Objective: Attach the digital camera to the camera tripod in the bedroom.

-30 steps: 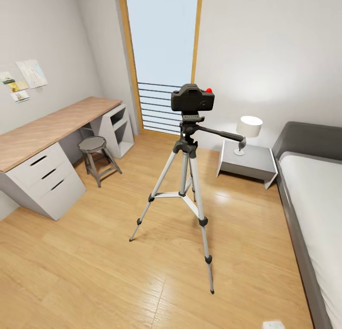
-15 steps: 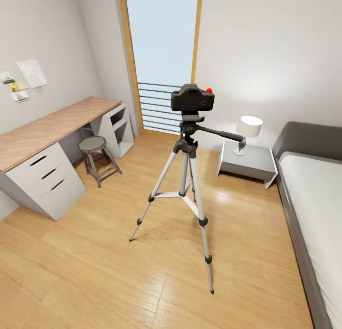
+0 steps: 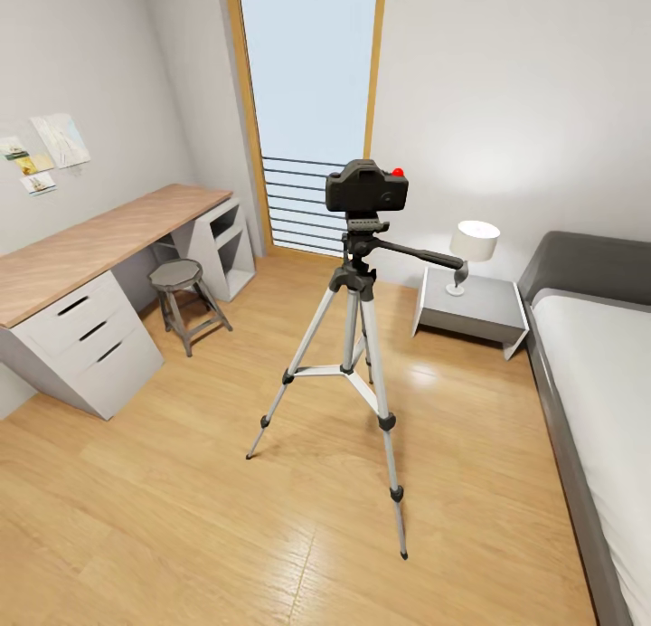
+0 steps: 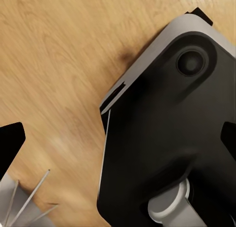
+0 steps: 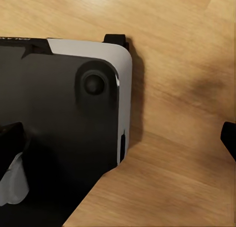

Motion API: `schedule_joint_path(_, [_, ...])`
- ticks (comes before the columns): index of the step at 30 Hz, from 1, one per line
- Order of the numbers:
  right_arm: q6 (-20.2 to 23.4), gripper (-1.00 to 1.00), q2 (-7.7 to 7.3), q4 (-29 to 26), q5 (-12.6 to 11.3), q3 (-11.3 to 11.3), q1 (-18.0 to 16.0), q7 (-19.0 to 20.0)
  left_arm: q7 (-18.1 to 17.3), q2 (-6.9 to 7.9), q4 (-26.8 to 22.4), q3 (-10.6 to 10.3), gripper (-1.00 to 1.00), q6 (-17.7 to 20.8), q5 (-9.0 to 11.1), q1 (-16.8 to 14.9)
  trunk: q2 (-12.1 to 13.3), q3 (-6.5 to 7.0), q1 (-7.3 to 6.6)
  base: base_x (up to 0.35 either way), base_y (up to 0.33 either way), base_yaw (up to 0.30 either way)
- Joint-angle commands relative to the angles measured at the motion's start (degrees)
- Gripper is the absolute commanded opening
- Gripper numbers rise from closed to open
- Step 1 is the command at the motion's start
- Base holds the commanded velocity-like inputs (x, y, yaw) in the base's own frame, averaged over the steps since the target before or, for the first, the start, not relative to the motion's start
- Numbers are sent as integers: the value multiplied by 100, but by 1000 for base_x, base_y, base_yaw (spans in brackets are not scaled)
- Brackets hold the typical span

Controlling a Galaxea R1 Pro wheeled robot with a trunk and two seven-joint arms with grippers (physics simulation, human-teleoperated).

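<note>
Sitting on the camera tripod (image 3: 351, 355) (upright): the digital camera (image 3: 366, 188).

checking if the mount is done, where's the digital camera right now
In the head view the digital camera sits on top of the camera tripod at mid-room, in front of the tall window, with the nightstand lamp to its right.

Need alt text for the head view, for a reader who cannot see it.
A black digital camera sits on top of a silver-legged camera tripod standing on the bedroom's wood floor. A desk and stool stand left; a nightstand with lamp and bed right.
</note>
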Motion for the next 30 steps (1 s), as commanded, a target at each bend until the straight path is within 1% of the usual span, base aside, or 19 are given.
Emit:
schedule_joint_path(1, [2, 100, -2, 10, 56, -50, -5, -4, 10, -2, -4, -49, 100, 18, 34, -4, -10, -9, 3, 0, 0, 0])
schedule_joint_path(7, [-8, 100, 0, 17, 64, -51, 2, -175, -192, -27, -9, -53, 100, 30, -24, -4, -10, -9, 3, 0, 0, 0])
schedule_joint_path(8, [-15, 100, 6, 19, 64, -53, 65, -276, -293, -30, -8, -55, 100, 31, -119, -4, -10, -9, 3, 0, 0, 0])
schedule_joint_path(10, [-22, 100, 19, 17, 66, -54, 172, -378, -367, -31, -6, -56, 100, 29, -230, -4, -10, -8, 3, 0, 0, 0])
schedule_joint_path(15, [-30, 100, 126, 14, 73, -54, 411, -548, -438, -30, 1, -53, 100, 13, -377, -5, -10, 8, 3, 0, 0, 0])
schedule_joint_path(21, [-33, 100, 206, 13, 80, -59, 533, -662, -461, -17, -2, -50, 100, -2, -448, -4, -10, 52, 3, 0, 0, 0])
schedule_joint_path(30, [-22, 100, 241, 13, 86, -53, 569, -691, -467, -5, -10, -42, 100, -5, -471, -4, -10, 133, 3, 0, 0, 0])
